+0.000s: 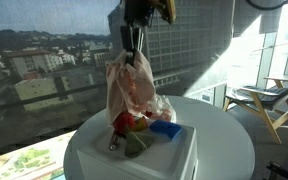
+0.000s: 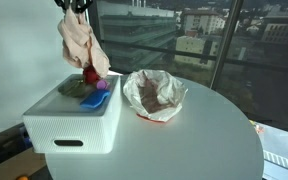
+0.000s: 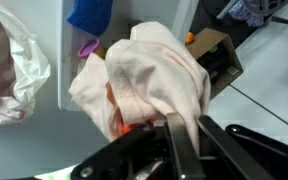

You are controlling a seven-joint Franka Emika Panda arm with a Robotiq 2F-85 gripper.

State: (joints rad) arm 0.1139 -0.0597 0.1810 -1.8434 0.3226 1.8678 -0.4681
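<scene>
Round white surface (image 2: 209, 140) by windows (image 2: 174, 30), bearing one white box (image 2: 74, 125). My tool (image 1: 133, 44), clenched on a pale pink cloth (image 2: 80, 40), holds it above the box; one crumpled plastic bag (image 2: 154, 95) sits beside the box.

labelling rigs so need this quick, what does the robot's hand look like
The hand is black, with slim straight fingers; a yellowish part sits by its top in an exterior view. No markings can be made out, but a dark, curved cable shows in an exterior view.
</scene>
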